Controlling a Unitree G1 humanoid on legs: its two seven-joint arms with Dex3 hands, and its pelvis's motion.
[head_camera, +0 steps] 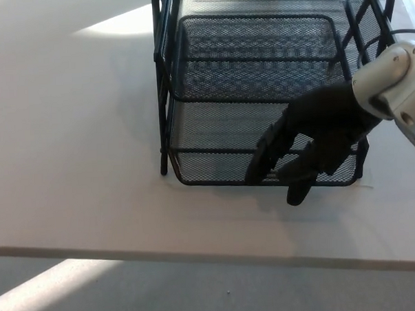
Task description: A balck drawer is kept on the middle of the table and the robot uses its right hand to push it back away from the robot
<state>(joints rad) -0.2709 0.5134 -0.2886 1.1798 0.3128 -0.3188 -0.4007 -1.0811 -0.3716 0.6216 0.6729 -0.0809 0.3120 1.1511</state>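
A white table (76, 134) filled the view. On it, toward the far middle, stood a black mesh drawer (253, 91) in its wire frame. The right hand (310, 141) lay against the drawer's near front edge, fingers (266, 156) spread apart and pointing down-left, clasping nothing.

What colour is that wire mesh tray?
Black all over, a fine mesh drawer on a white table, seen in the head view.
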